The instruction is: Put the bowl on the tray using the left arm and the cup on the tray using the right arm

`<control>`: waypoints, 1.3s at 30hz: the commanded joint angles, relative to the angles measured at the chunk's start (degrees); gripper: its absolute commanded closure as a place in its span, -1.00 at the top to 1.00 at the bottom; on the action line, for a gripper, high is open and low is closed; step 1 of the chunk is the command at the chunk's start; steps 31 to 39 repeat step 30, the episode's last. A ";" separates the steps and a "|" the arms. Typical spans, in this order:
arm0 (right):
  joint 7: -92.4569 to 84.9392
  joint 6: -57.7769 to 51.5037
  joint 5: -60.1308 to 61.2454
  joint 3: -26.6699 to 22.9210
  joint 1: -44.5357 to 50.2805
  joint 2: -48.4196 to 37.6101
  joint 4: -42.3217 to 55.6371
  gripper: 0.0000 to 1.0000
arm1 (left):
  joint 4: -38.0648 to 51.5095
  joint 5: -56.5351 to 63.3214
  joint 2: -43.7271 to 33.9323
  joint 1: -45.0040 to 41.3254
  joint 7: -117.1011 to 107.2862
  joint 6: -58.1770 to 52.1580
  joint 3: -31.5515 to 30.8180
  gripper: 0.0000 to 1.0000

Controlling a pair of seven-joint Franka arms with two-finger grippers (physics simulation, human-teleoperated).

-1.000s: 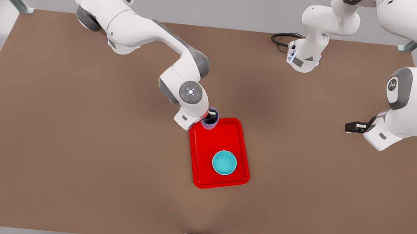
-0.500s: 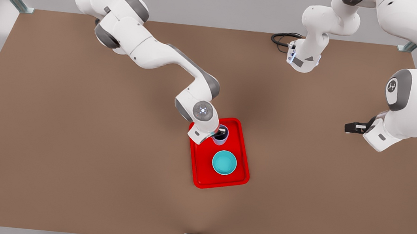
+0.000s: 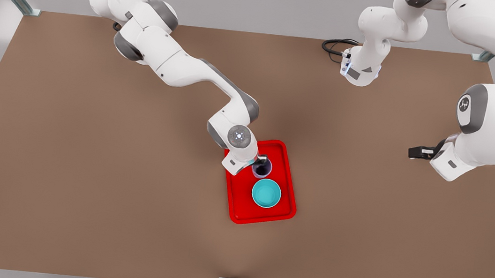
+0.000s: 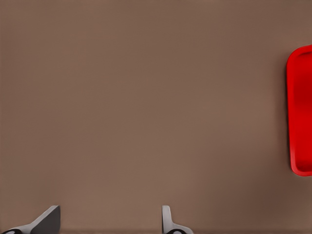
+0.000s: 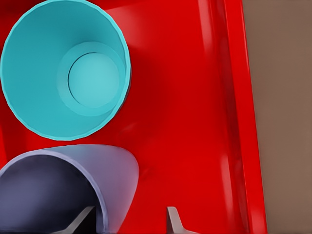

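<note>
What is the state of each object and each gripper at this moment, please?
bowl: upright, resting on the tray.
cup: upright over the tray, let go.
tray: flat on the table.
right gripper: partly open around the cup's wall.
left gripper: open, waiting aside.

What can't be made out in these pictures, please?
- Whether the cup stands on the tray: its own wall hides its base in the right wrist view, the right pincer covers its side in the front view.
- Left pincer, open above the table: mostly cut off by the left wrist view's edge.
</note>
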 commanded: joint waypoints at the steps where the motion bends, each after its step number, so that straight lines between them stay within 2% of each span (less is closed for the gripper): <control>1: 0.00 0.00 0.00 0.00 0.00 -0.01 -0.03 1.00 | 0.00 0.00 0.00 0.00 0.00 0.00 0.00 1.00; 10: -0.09 -0.87 0.44 0.18 -0.44 -0.89 -0.03 1.00 | 0.00 0.00 0.00 -0.08 0.00 0.00 0.00 1.00; 13: -0.09 -11.24 0.70 3.16 -2.20 -5.37 0.76 1.00 | 0.00 0.00 0.00 0.00 0.00 0.00 0.00 1.00; 15: 0.44 -24.41 0.44 13.97 -8.79 -6.42 6.90 1.00 | 0.00 0.00 0.00 0.00 0.00 0.00 0.00 1.00; 16: -0.18 -29.35 0.35 14.50 -10.37 -8.27 10.25 1.00 | 0.09 0.00 0.00 0.00 0.00 0.00 0.00 1.00; 18: -5.88 -32.60 0.17 14.42 -17.14 -14.16 10.43 1.00 | 0.09 0.09 0.00 -0.09 0.00 0.00 0.00 1.00; 20: -28.52 -35.33 0.87 14.24 -31.70 -20.10 9.64 1.00 | 0.09 0.09 0.00 -0.09 0.09 0.00 0.00 1.00; 21: -38.65 -37.00 3.06 3.92 -34.02 -32.48 1.31 1.00 | 0.09 0.09 0.00 0.00 0.00 0.00 0.00 1.00; 22: -43.85 -36.65 12.02 -7.54 -32.97 -42.88 -9.32 1.00 | 0.09 0.09 0.00 0.00 0.00 0.00 0.00 1.00; 23: -43.68 -35.25 14.50 -11.51 -32.52 -51.06 -19.70 1.00 | 0.00 0.09 0.00 0.00 0.00 0.00 0.00 1.00; 24: -43.07 -35.24 12.83 -11.16 -32.61 -54.06 -22.80 1.00 | 0.09 0.09 0.00 0.00 0.00 0.00 0.00 1.00; 39: -40.87 -35.33 13.18 -10.98 -33.14 -53.62 -20.25 1.00 | 0.09 0.09 0.00 0.00 0.00 0.00 0.00 1.00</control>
